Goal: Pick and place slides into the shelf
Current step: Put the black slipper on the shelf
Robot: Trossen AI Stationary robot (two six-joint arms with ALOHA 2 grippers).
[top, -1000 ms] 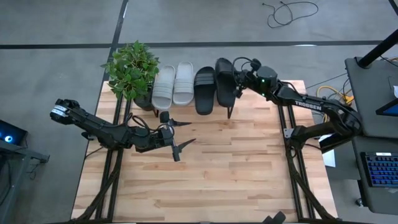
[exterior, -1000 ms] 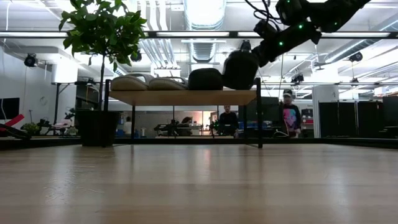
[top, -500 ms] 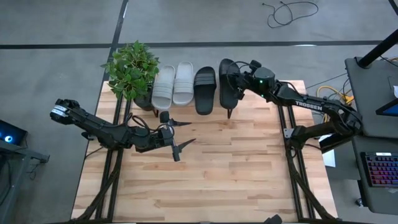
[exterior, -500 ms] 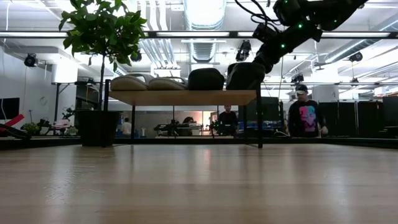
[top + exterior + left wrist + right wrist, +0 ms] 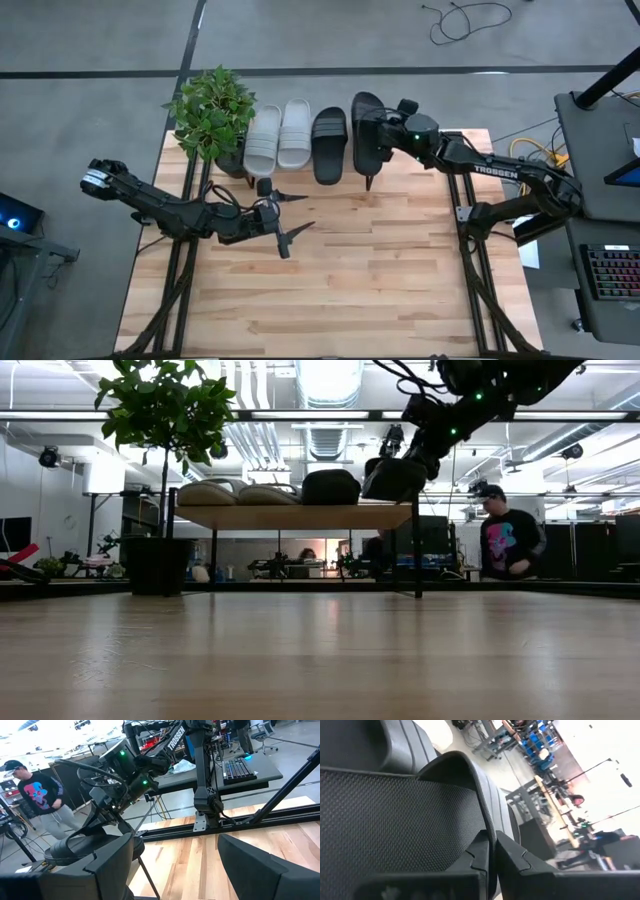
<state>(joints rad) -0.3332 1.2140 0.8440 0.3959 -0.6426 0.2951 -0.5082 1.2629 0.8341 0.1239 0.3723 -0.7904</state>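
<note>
Last black open-toe slide [image 5: 366, 132] held clamped in right tool [image 5: 384, 135] over the wooden-topped shelf [image 5: 300, 516] — release judged next; left tool [image 5: 290, 215] gaping, idle over the bench

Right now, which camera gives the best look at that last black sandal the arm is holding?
The high view: it shows the whole black slide on the shelf beside the other three, with the right gripper shut on its side. The low view shows it side-on and tilted. The right wrist view shows only its footbed and strap close up; the left wrist view shows it partly hidden.

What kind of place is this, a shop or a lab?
Probably a robotics lab or workshop: two robot arms work at a wooden table, a keyboard desk stands beside it, and industrial racks fill the hall behind.
</note>
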